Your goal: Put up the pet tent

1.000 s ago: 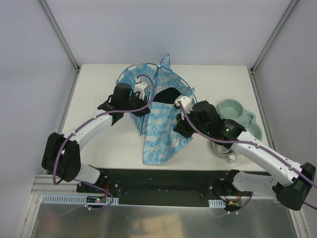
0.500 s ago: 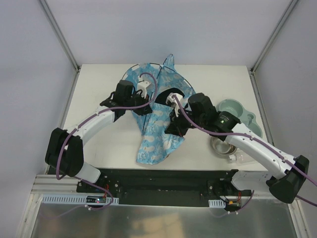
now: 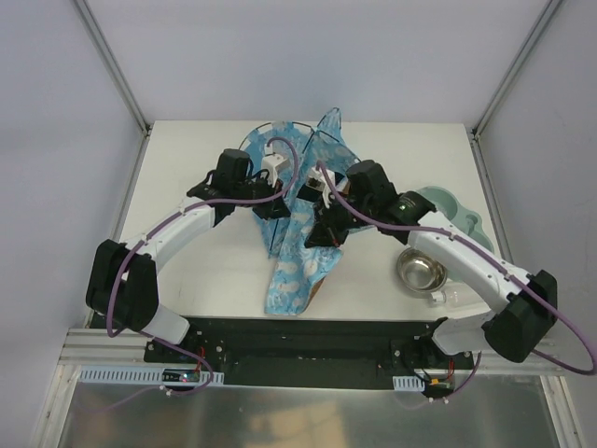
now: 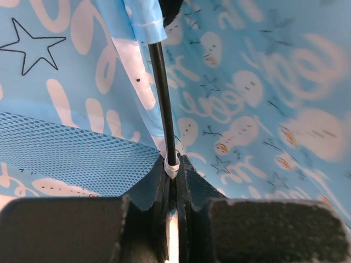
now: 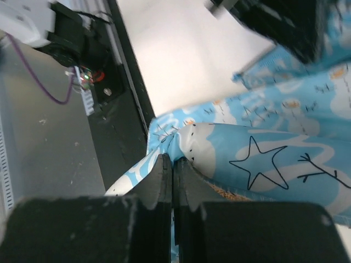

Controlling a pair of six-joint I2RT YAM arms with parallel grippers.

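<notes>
The pet tent is a crumpled heap of blue printed cloth in the middle of the table, its lower part trailing toward the near edge. My left gripper is at its left side, and in the left wrist view it is shut on the white-tipped end of a thin black pole that runs up into a fabric sleeve. My right gripper is pressed into the tent's right side; in the right wrist view it is shut on a fold of the tent's cloth. The dark doorway shows in part.
A pale green double bowl sits at the right of the table, partly under my right arm. A steel bowl and a small clear bottle lie nearer the front edge. Metal frame posts rise at the back corners.
My right arm has swung left, dragging the cloth with it. The tent has bunched narrower and taller, and its dark opening is now partly covered. The left arm shifted slightly right.
</notes>
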